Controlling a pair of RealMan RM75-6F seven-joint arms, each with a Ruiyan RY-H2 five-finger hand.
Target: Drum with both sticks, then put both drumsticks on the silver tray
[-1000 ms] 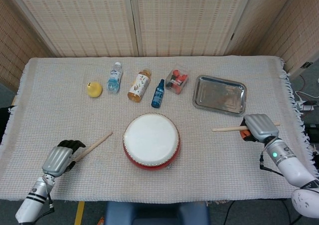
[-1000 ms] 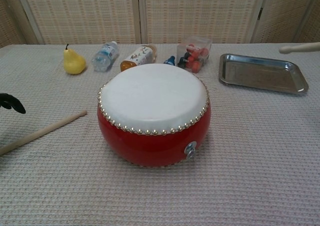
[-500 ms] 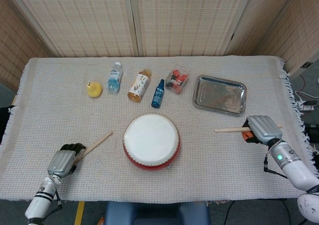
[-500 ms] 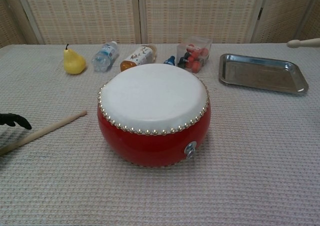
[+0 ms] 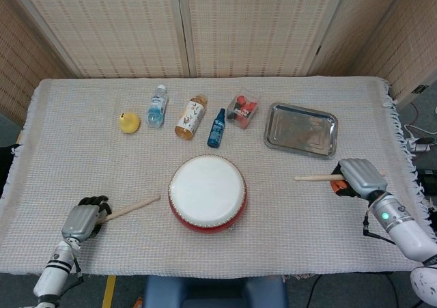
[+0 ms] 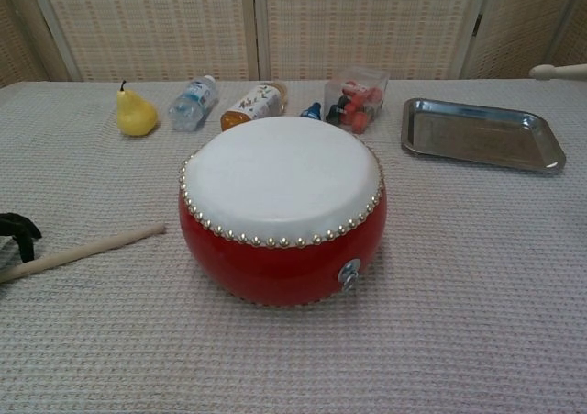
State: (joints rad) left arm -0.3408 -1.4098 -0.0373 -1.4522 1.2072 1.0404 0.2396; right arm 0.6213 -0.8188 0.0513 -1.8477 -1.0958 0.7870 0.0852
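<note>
A red drum (image 5: 207, 193) with a white top sits in the middle of the surface (image 5: 82, 151), which has a pale woven cloth on it.

The left robot hand (image 5: 82, 218) is near the front left corner. Its fingers are wrapped around the end of the left drumstick (image 5: 130, 208). That stick lies low and points at the drum. Its tip is just beside the drum's left side, not touching it. In the chest view the stick (image 6: 83, 251) looks like it lies on the cloth.

The right robot hand (image 5: 359, 177) is on the right side, well apart from the drum. It holds the right drumstick (image 5: 315, 177), which points left toward the drum. In the chest view only the tip (image 6: 556, 71) shows, high at the right edge.

The silver tray (image 5: 301, 129) is behind the right stick, at the back right. Nothing lies in it.

Along the back there is a yellow pear (image 5: 129, 122), a water bottle (image 5: 157, 106), a tea bottle (image 5: 191, 116), a small blue bottle (image 5: 216, 128) and a clear box (image 5: 242, 110) with red things inside.
</note>
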